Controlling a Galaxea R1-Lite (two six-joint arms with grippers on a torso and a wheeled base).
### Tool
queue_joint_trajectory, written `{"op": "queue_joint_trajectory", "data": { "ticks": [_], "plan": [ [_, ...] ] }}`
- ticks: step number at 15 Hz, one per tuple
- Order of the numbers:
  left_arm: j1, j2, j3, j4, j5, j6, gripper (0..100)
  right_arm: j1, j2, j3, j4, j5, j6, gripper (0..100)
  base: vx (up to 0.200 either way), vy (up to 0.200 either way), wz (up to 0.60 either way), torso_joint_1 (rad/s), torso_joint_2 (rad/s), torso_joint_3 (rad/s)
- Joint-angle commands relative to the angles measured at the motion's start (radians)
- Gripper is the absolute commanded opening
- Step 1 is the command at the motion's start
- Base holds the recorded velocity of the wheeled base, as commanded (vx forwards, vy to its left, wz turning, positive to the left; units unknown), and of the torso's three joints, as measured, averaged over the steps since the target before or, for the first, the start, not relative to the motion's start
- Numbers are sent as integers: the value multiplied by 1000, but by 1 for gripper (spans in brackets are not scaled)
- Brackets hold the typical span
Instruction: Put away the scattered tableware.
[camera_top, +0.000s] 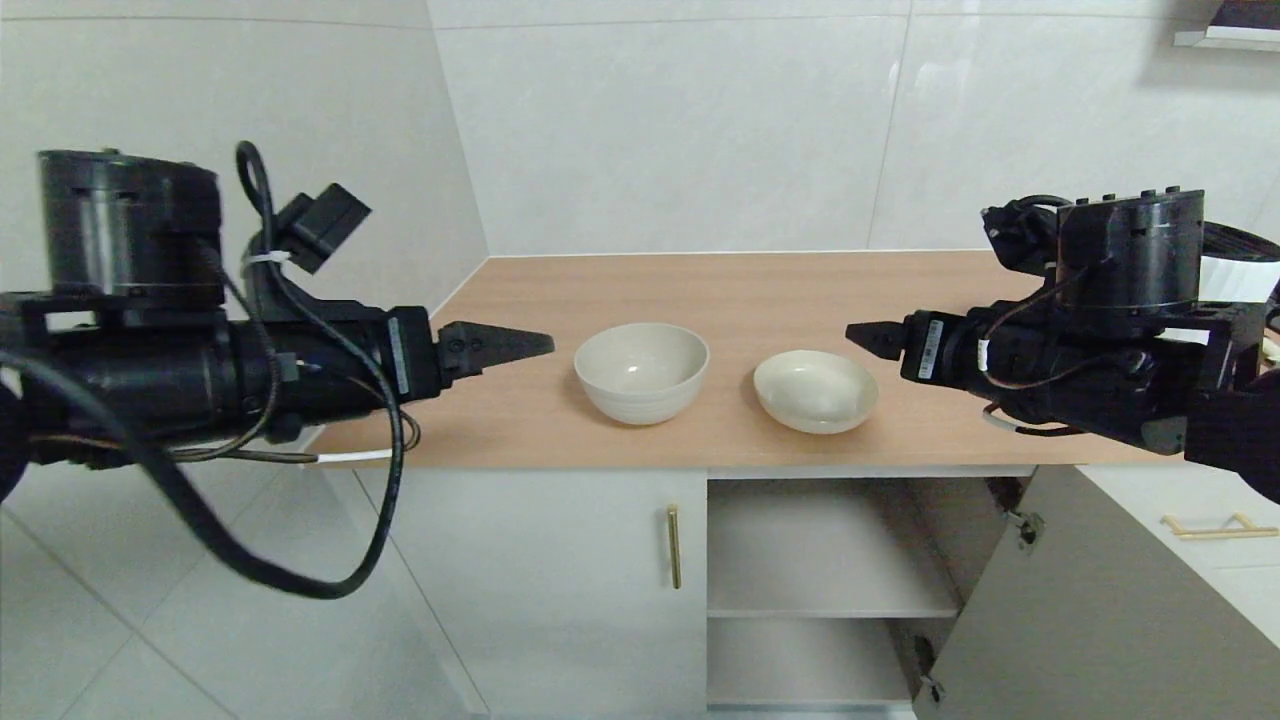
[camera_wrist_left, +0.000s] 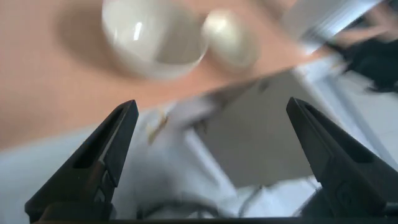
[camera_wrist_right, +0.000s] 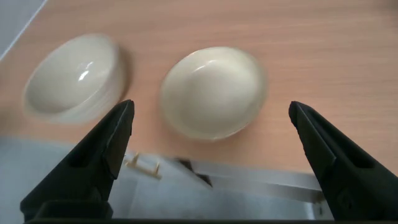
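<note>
- The deep bowl (camera_top: 641, 372) stands upright on the worktop (camera_top: 700, 285), left of middle and close to the near edge. The shallow bowl (camera_top: 816, 390) sits just to its right, apart from it.
- Both look like glazed ceramic: stiff, fairly weighty, smooth and probably slippery. They would likely chip or break if dropped or knocked together.
- The rim seems the best hold, with one finger inside the wall and one outside. The deep bowl's taller wall offers more to pinch. The shallow bowl's low, flaring edge offers less and may slide out.
- Both bowls hold nothing.
- The left gripper (camera_top: 535, 345) hangs just left of the deep bowl, spread wide and carrying nothing. The right gripper (camera_top: 858, 335) hangs just right of the shallow bowl, also spread wide and carrying nothing.
- Below the worktop, the cupboard (camera_top: 830, 545) has its door (camera_top: 1090, 610) swung out to the right, and a shelf shows inside. That is probably where the bowls belong.
</note>
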Motion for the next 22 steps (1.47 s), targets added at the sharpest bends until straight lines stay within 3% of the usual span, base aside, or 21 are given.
{"op": "queue_joint_trajectory", "data": {
  "ticks": [1, 2, 3, 4, 9, 18, 19, 22],
  "plan": [
    [-47, 151, -83, 41, 99, -45, 100, -9, 31, -16, 2, -25, 5, 100, 0, 0, 0, 0, 0, 0],
    [-82, 205, -126, 18, 218, -140, 100, -9, 44, -17, 2, -54, 5, 100, 0, 0, 0, 0, 0, 0],
    [-98, 229, -146, 7, 274, -177, 100, -9, 47, -17, 1, -64, 5, 100, 0, 0, 0, 0, 0, 0],
    [-127, 281, -180, -17, 409, -214, 100, -9, 45, -16, 1, -74, 5, 100, 0, 0, 0, 0, 0, 0],
    [-141, 378, -181, -139, 438, -209, 100, -4, 44, -10, 2, -85, 5, 100, 0, 0, 0, 0, 0, 0],
    [-141, 450, -200, -146, 484, -209, 100, -2, 39, -5, 1, -91, 5, 100, 0, 0, 0, 0, 0, 0],
    [-141, 450, -200, -146, 484, -209, 0, -2, 41, -4, 1, -91, 5, 100, 0, 0, 0, 0, 0, 0],
    [-141, 446, -200, -146, 484, -211, 0, -2, 38, -4, 1, -91, 5, 100, 0, 0, 0, 0, 0, 0]
  ]
}}
